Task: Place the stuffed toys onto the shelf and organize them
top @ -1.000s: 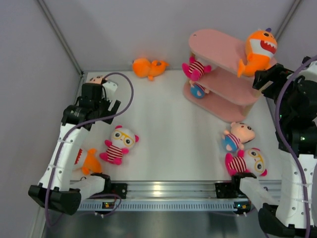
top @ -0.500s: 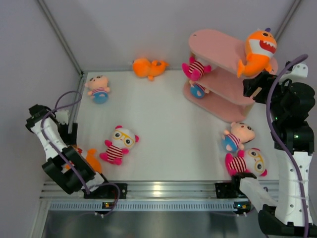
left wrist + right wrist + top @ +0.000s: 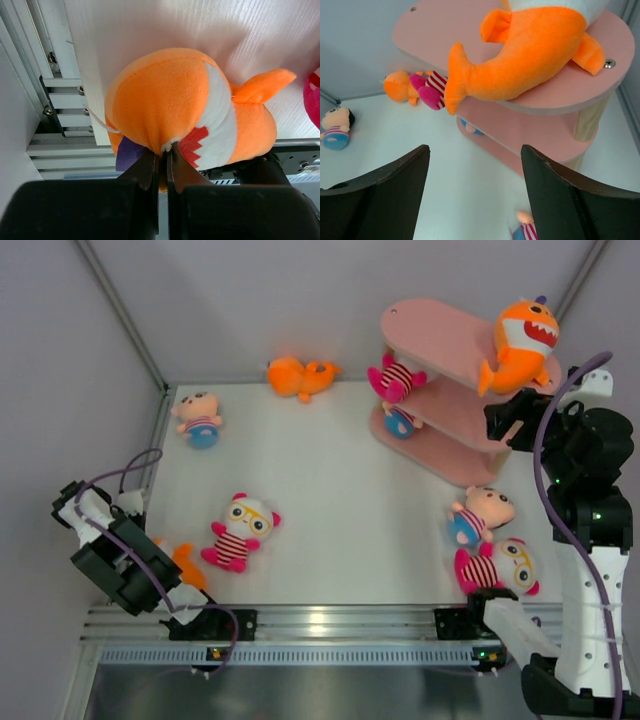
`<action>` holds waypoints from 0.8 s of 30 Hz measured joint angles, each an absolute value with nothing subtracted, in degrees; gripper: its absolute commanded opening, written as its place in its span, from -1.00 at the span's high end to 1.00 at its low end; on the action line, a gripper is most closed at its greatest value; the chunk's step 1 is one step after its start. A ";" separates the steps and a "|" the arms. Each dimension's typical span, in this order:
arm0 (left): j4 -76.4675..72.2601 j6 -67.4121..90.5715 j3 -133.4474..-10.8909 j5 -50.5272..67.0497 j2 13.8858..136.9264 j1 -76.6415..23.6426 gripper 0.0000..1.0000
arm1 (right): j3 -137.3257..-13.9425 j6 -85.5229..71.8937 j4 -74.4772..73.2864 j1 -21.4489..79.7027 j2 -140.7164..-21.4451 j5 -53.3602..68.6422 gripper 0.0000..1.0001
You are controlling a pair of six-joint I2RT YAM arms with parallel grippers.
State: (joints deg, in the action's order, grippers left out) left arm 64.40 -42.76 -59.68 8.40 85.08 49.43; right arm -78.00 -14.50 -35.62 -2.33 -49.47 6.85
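Shark position governs the next pick: the orange shark (image 3: 170, 105) lies at the near left corner of the surface (image 3: 340, 490), directly ahead of the left gripper (image 3: 165, 150), with its long axis running across the jaws. The left jaws are clenched nearly tip to tip against its seam; fabric is pinched between them. The left arm is the nearer. The right gripper (image 3: 474, 150) is released, facing the shelf (image 3: 440, 335) at far right, well apart from this toy.
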 measured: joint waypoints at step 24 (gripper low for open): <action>65.47 -31.64 -88.51 36.91 61.04 20.49 1.00 | -83.07 -6.31 -23.90 50.78 -76.82 13.17 -0.52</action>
State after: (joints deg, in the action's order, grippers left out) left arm 65.47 -31.64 -88.51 36.91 61.04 20.49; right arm -83.07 -6.31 -23.90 50.78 -76.82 13.17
